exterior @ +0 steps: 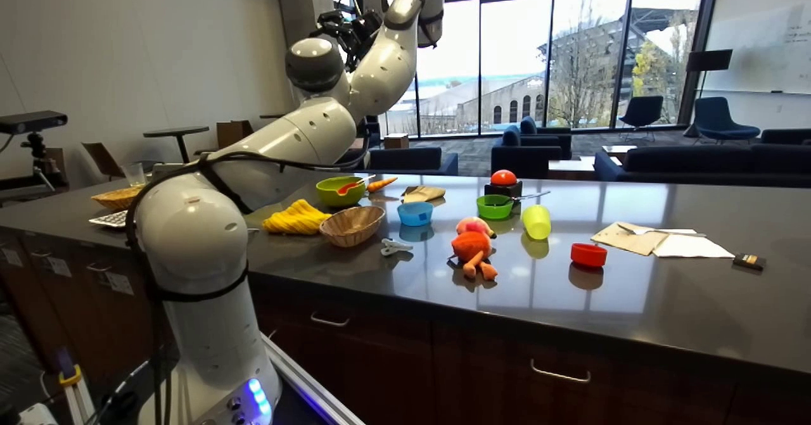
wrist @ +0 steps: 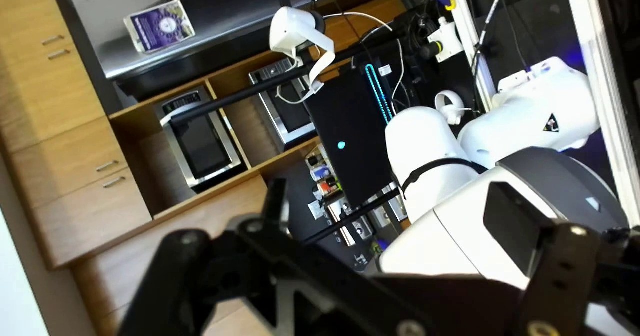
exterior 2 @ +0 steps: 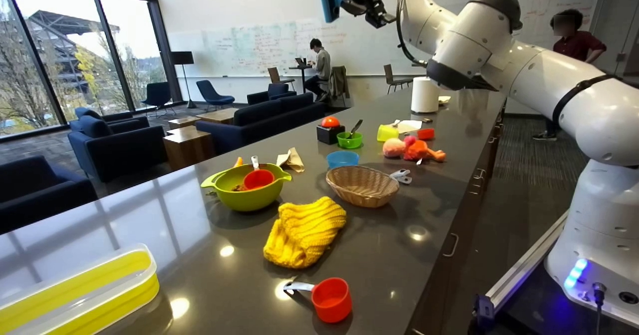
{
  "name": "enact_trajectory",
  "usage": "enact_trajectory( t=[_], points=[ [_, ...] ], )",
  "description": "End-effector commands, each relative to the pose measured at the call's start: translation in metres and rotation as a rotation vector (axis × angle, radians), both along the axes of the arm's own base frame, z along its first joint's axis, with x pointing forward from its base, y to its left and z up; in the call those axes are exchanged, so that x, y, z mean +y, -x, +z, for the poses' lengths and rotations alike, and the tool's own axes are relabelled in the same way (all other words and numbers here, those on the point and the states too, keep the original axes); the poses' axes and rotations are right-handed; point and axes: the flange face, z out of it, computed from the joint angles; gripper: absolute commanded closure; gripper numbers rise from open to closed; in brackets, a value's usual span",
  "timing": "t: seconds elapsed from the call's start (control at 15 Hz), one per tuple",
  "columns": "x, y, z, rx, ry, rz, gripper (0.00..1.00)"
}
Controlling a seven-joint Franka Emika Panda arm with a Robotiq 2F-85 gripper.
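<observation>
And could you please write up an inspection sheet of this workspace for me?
Surface: dark, glossy counter with bright reflections.
Things: nothing held; wicker basket, yellow knitted item and green bowl with red cup inside, all on the counter.
Clutter: orange plush toy, pale clip, red button on a black box.
Hand: open, raised high, part of the arm in the wrist view.
Cables: black cable looping beside the arm.
Surroundings: large window, dark blue sofa, a seated person, a standing person.

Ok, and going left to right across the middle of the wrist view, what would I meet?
Wooden drawers, a silver-framed appliance, a second silver-framed appliance, a black case with cyan lights, the white robot arm.
</observation>
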Motion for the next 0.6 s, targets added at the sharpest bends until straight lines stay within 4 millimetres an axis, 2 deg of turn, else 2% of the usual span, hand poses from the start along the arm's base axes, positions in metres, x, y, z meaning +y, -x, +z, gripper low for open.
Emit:
enact_trajectory(
  t=[0.0,0.53],
  points=[
    [-0.012,0.004,0.008,-0.094,0.146,-0.088,0.00],
    [-0.024,-0.003,-0.029,-0.172,0.556,-0.142,0.00]
  ],
)
